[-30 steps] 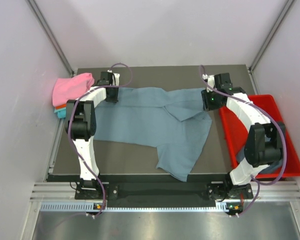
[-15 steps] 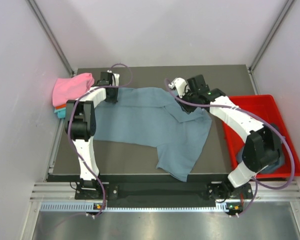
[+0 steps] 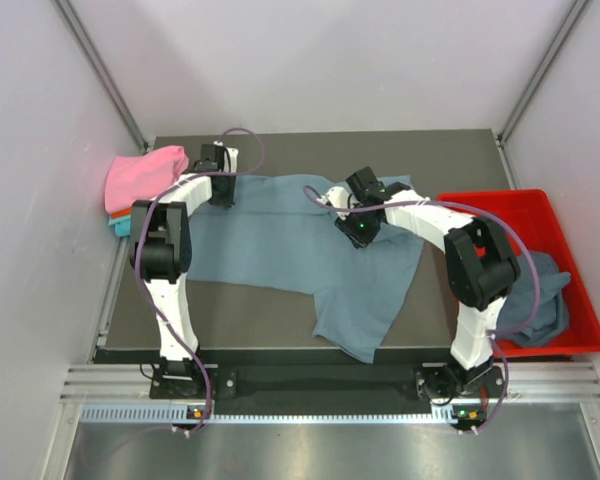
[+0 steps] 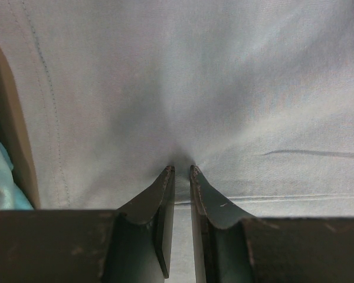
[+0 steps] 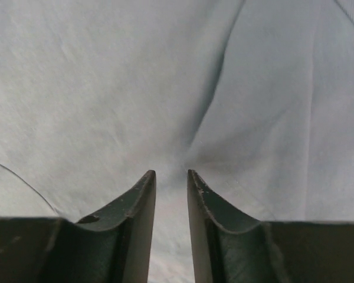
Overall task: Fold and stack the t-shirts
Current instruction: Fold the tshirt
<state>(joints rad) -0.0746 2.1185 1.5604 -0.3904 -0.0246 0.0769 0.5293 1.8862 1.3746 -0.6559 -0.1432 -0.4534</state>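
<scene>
A slate blue-grey t-shirt (image 3: pixel 280 240) lies spread across the dark table, one part reaching down to the front edge. My left gripper (image 3: pixel 223 195) sits at its far left corner, shut on a pinch of the cloth. In the left wrist view the fabric (image 4: pixel 224 88) puckers into the tips of the left gripper (image 4: pixel 180 170). My right gripper (image 3: pixel 359 228) is down on the shirt's upper middle, beside a folded-over flap. In the right wrist view creases in the fabric (image 5: pixel 106 88) run into the narrow gap of the right gripper (image 5: pixel 171 172), which is slightly open over the cloth.
A pink t-shirt (image 3: pixel 145 175) tops a small stack with orange and teal edges (image 3: pixel 120 222) at the table's far left. A red tray (image 3: pixel 540 220) at the right holds a crumpled blue-grey t-shirt (image 3: pixel 540 300). White walls close in on both sides.
The right arm swung left from the shirt's right sleeve near the tray to the shirt's upper middle, came down, and its jaws narrowed over the cloth. The left arm stayed put.
</scene>
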